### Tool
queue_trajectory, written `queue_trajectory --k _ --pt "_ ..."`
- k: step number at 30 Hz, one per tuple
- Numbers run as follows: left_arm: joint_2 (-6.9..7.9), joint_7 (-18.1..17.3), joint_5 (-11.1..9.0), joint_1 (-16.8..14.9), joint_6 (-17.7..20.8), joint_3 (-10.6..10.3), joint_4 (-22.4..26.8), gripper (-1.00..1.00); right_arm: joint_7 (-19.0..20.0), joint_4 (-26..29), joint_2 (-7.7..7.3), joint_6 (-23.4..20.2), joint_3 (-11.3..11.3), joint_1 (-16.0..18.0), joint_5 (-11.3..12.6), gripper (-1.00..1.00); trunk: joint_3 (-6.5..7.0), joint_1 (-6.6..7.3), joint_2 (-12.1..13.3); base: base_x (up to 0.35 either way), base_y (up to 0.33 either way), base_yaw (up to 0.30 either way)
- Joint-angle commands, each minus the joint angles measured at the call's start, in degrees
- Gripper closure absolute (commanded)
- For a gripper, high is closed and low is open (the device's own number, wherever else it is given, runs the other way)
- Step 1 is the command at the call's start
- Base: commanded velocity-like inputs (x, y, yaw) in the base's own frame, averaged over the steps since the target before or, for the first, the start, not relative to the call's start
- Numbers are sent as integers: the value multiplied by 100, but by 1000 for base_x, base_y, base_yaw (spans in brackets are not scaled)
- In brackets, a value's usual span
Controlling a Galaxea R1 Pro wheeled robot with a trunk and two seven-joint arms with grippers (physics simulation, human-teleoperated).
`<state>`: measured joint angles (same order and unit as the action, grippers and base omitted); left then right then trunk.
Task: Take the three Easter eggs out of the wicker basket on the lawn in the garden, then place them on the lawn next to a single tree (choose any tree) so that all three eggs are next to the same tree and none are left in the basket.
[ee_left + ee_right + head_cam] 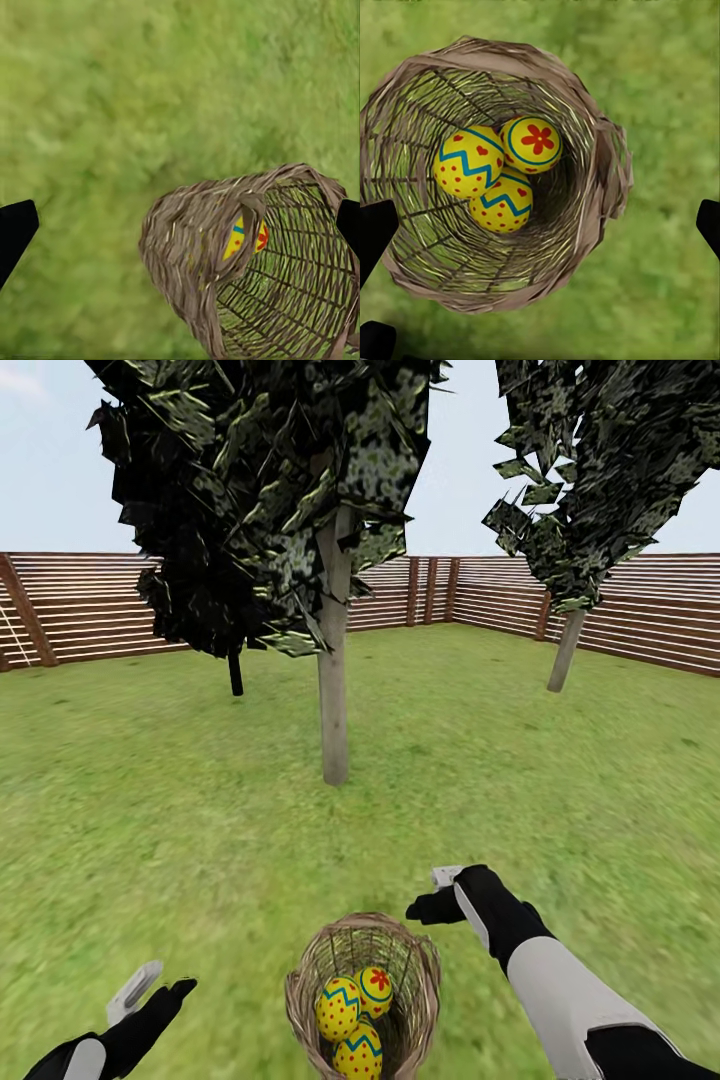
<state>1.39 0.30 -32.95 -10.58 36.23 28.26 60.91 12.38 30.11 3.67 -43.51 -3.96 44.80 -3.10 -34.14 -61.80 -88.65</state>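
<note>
Jaws spread wide and empty on both grippers; on the lawn (180, 810), before a tree (333, 690), the right gripper (440, 895) hovers above the basket (425, 970); three eggs (495, 180) remain inside; a careless descent could snag the rim, tipping it.

The wicker basket (585, 247) is open woven cane, rough and matt, tan-brown. Inside it, the three Easter eggs (499, 180) look smooth and faintly glossy — painted yellow shells. Around the basket the lawn (150, 810) is mottled, matt grass. Beyond it, the tree (333, 690) has a pale, dull trunk — the fence (90, 605) behind is slatted brown wood.
</note>
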Motion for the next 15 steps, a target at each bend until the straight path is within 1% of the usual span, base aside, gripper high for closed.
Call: queue_trajectory --k 1,8,15 --pt "9 -11 -46 63 38 25 22 -100 27 6 -4 -25 -11 6 -37 -100 -24 -22 -45 0 0 0" --pt "17 -27 -68 162 55 33 32 -100 28 4 -6 -26 -16 11 -41 -100 -150 -176 -325 0 0 0" --pt "11 -30 -71 175 51 31 20 -100 28 4 -7 -26 -17 11 -42 -100 -275 -330 -606 0 0 0"
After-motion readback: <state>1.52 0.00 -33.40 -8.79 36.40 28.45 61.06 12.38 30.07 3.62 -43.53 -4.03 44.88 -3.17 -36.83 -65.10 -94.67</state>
